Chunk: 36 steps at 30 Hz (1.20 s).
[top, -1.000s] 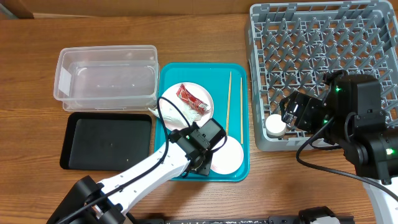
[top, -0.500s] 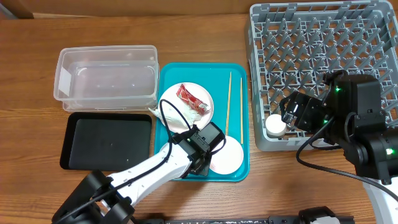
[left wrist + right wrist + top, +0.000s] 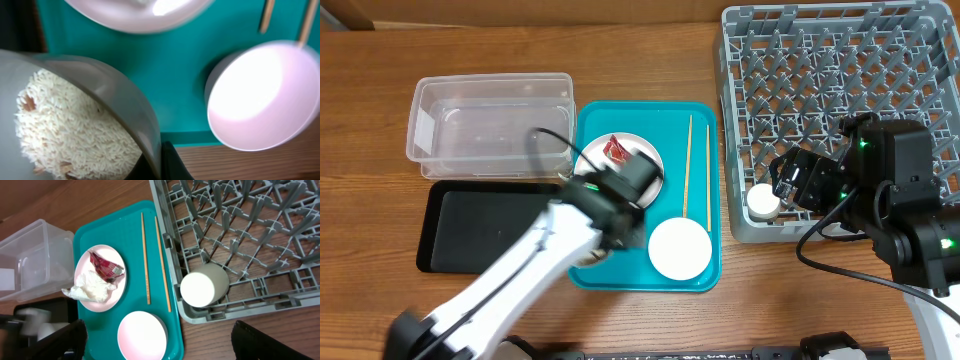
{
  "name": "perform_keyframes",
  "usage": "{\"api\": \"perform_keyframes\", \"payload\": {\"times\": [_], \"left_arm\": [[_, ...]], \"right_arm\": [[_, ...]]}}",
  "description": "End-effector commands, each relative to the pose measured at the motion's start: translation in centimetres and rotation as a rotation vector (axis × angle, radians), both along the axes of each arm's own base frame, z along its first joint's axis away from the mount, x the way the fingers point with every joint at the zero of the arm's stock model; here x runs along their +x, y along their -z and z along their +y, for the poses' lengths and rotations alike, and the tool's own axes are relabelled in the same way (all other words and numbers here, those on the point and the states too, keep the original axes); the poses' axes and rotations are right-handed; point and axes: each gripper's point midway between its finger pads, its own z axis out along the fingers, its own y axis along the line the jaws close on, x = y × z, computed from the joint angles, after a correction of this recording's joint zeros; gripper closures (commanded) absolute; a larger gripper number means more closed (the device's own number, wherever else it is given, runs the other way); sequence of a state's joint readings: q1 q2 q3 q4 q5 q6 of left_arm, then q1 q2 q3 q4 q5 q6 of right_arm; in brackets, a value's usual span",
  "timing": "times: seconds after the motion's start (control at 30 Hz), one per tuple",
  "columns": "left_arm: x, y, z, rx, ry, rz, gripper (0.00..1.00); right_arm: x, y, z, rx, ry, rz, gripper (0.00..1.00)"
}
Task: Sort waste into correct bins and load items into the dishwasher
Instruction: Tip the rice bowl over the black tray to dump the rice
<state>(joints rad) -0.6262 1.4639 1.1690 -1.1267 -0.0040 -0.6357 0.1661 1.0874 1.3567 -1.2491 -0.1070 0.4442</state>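
Note:
My left gripper (image 3: 159, 161) is shut on the rim of the grey-white bowl (image 3: 107, 95), one finger on each side of its wall. White rice (image 3: 70, 125) lies inside the bowl. In the overhead view the blurred left arm (image 3: 545, 250) hides that bowl. The pink bowl (image 3: 680, 248) sits empty on the teal tray (image 3: 620, 115), beside two chopsticks (image 3: 687, 170). On the plate (image 3: 100, 277) lie a red wrapper (image 3: 105, 265) and a napkin (image 3: 92, 287). My right gripper (image 3: 167, 345) hangs open over the dishwasher rack's near left corner.
The clear tub (image 3: 490, 125) stands at the back left, with the black tray (image 3: 470, 225) in front of it. A white cup (image 3: 764, 203) lies in the rack's near left corner.
My left gripper has shut on the grey-white bowl's rim. The left arm has swung left and toward the back, uncovering the pink bowl. The right arm has not moved.

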Motion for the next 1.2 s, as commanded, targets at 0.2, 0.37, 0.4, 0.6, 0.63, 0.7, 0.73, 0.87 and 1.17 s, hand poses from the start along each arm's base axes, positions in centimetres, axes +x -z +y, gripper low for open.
{"api": "perform_keyframes", "payload": {"times": [0.2,0.37,0.4,0.6,0.63,0.7,0.73,0.87,1.17], "left_arm": [[3.8,-6.3,5.1,-0.677,-0.103,0.009,0.96],[5.1,-7.7,10.8,-0.976,-0.174,-0.128,0.96],[5.3,-7.5,12.0,-1.006,-0.207,-0.145,0.96],[6.7,-6.0,15.8,-1.197,-0.320,-0.205,0.96],[6.8,-5.5,15.8,-1.227,-0.336,-0.188,0.96],[7.0,-5.0,15.7,-1.294,-0.357,-0.163,0.96],[7.0,-4.8,15.6,-1.320,-0.367,-0.151,0.95],[6.8,-3.8,15.3,-1.383,-0.401,-0.093,0.96],[6.7,-3.1,15.4,-1.367,-0.339,-0.138,0.96]], "right_arm": [[0.2,-1.1,0.1,0.001,-0.008,-0.036,0.07],[0.2,-1.1,0.1,0.001,-0.008,-0.036,0.07],[0.2,-1.1,0.1,0.001,-0.007,-0.035,0.07],[0.2,-1.1,0.1,0.001,-0.007,-0.035,0.07],[0.2,-1.1,0.1,0.001,-0.007,-0.035,0.07],[0.2,-1.1,0.1,0.001,-0.007,-0.035,0.07],[0.2,-1.1,0.1,0.001,-0.007,-0.035,0.07],[0.2,-1.1,0.1,0.001,-0.008,-0.035,0.07],[0.2,-1.1,0.1,0.001,-0.007,-0.035,0.07]]}}
